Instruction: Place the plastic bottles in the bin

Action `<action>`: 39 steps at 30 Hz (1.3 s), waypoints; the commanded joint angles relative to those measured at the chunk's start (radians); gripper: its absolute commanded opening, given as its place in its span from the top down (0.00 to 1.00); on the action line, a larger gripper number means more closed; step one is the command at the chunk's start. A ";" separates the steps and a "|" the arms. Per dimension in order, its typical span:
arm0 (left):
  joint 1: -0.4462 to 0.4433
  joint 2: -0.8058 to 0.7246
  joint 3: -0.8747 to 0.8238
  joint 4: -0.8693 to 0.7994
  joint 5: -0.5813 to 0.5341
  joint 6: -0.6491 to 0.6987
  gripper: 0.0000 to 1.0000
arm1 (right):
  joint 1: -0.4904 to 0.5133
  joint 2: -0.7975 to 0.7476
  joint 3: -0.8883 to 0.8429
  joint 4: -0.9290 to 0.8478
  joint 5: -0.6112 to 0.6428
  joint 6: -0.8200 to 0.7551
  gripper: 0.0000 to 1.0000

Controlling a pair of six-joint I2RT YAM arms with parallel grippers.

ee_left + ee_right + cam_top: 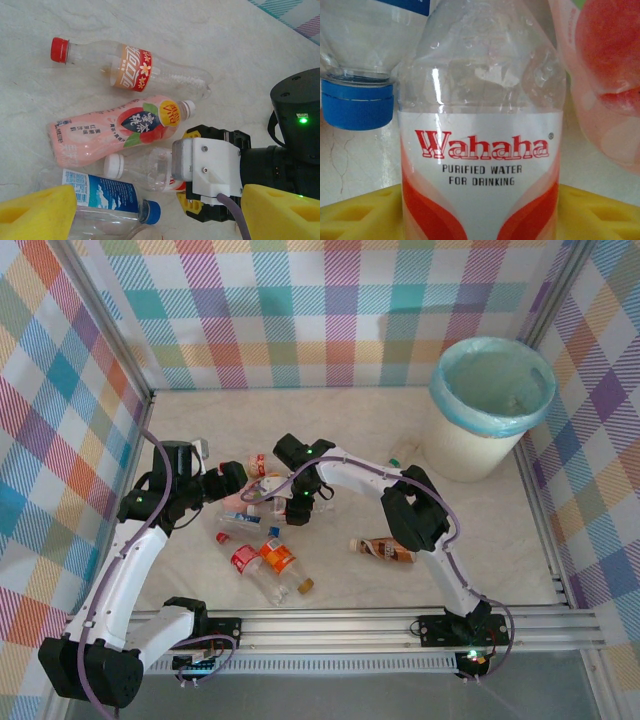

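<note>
A clear Wahaha bottle [480,150] with a white and red label lies between my right gripper's [480,215] yellow fingers [355,212], which are closing on both its sides. The left wrist view shows the same white-capped bottle [145,170] between the right gripper's fingers. Beside it lie a pink peach-drink bottle [110,132], a red-capped bottle [135,70] and a blue-labelled bottle [100,195]. My left gripper [160,220] hangs open over the blue-labelled bottle. From above, both grippers [240,480] [297,510] meet at the bottle cluster. The bin [460,445] stands at the far right.
More bottles lie nearer the front: a red-labelled one [245,558], an orange-labelled one [278,556] and a brown one [385,550]. Plaid walls close the table on the left, back and right. A metal rail [400,620] runs along the near edge.
</note>
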 commanded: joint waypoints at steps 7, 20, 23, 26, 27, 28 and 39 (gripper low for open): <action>0.016 -0.029 0.066 -0.035 -0.013 0.030 0.15 | 0.009 -0.110 -0.050 0.027 -0.006 0.040 0.39; 0.016 -0.053 0.259 -0.058 -0.012 0.033 0.16 | 0.005 -0.353 -0.173 0.071 0.048 0.151 0.42; 0.016 -0.042 0.312 -0.047 -0.005 0.033 0.16 | 0.000 -0.423 -0.217 0.122 0.058 0.203 0.43; 0.015 -0.025 0.355 -0.027 0.006 0.024 0.17 | -0.017 -0.490 -0.254 0.175 0.072 0.257 0.44; 0.015 -0.021 0.369 -0.014 0.010 0.019 0.17 | -0.025 -0.509 -0.258 0.187 0.081 0.275 0.44; 0.014 -0.016 0.381 -0.001 0.014 0.013 0.17 | -0.032 -0.526 -0.261 0.198 0.091 0.289 0.44; 0.013 0.082 0.549 0.155 0.072 -0.058 0.18 | -0.118 -0.695 -0.230 0.292 0.154 0.362 0.45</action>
